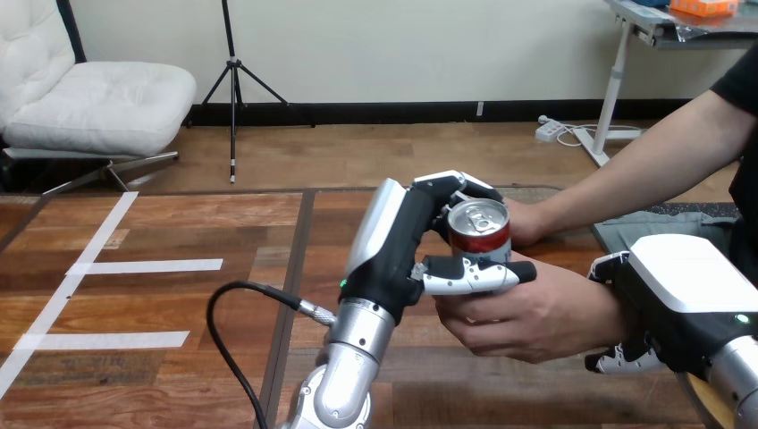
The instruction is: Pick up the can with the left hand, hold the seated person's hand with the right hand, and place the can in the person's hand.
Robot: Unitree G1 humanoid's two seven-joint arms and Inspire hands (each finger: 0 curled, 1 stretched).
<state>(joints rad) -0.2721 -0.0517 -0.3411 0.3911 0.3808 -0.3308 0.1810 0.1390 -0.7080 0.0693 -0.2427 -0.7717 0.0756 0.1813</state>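
Head view: a red cylindrical metal can with a silver top [479, 234] is held upright by the robot's left hand [393, 255]. The fingers are curled round the can's far side and the thumb is laid across its near side. Round the can's lower near side the person's lower hand [527, 313] is wrapped, its back to the camera. Whether the can's weight is already borne by that hand cannot be told. A second hand of the person [523, 223] is seen just behind the can.

To the right of the can, the wrist of the lower hand is clasped by the robot's right hand [684, 299], with its curled fingers above the wrist and its thumb below.

Several risks can be judged from here:
- If the left hand's fingers are opened before the base is seated, the can could tip off the palm.
- The person's fingers could be pinched under the thumb.
- The wrist could be squeezed too hard.

To the left of the can lies the brown wooden table [179, 304], which is marked with white tape strips [147, 265].
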